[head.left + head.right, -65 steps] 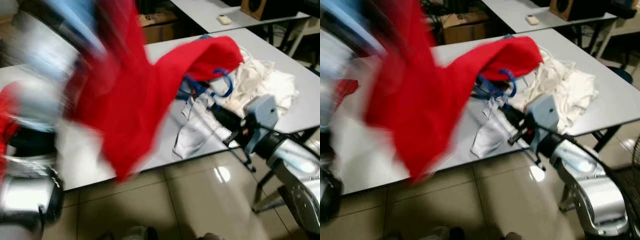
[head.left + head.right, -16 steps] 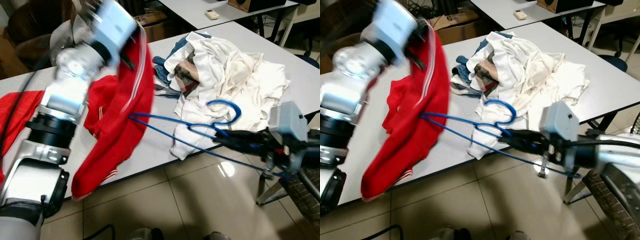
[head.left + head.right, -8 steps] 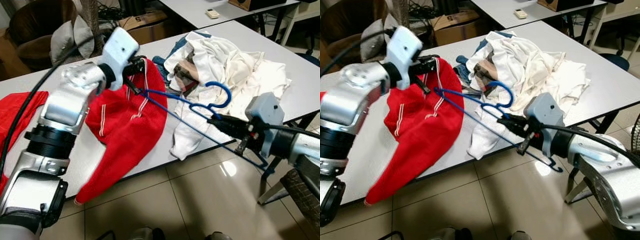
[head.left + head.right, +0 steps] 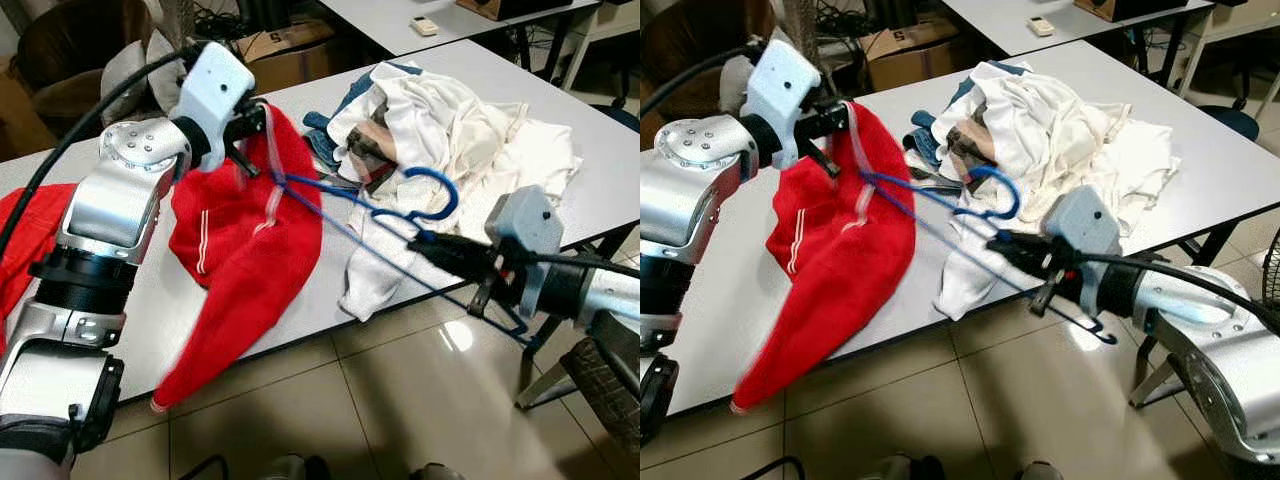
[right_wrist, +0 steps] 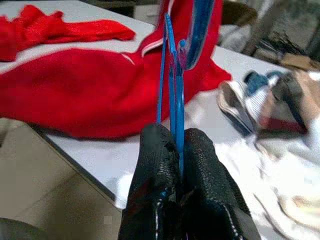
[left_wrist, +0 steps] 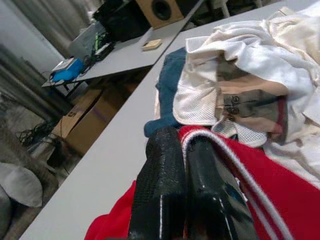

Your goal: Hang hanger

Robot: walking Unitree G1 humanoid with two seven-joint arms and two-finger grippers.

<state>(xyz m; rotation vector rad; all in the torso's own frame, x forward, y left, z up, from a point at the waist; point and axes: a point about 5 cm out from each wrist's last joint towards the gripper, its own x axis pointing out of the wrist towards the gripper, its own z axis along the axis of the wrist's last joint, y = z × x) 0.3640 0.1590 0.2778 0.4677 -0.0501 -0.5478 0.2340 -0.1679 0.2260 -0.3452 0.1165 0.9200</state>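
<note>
Bare beige tiled floor (image 4: 330, 400) is seen nearest, running under the front edge of the grey rectangular table (image 4: 160, 300). Over that edge, the right gripper (image 4: 425, 243) is held, its two black fingers (image 5: 150, 190) pressed together on the thin blue wire hanger (image 4: 380, 215). The hanger is carried above the table edge, its long axis running from a lower corner off the table by the right arm to a far tip in the red garment with white stripes (image 4: 250, 250); its hook (image 4: 432, 195) curls upward above the heap. The left gripper (image 6: 186, 165) is held higher over the table, fingers clamped on the garment's white-striped edge, the cloth hanging past the front edge. Behind lies a heap of white and blue clothes (image 4: 450, 130). Farther back stands a second grey table (image 4: 400, 20).
</note>
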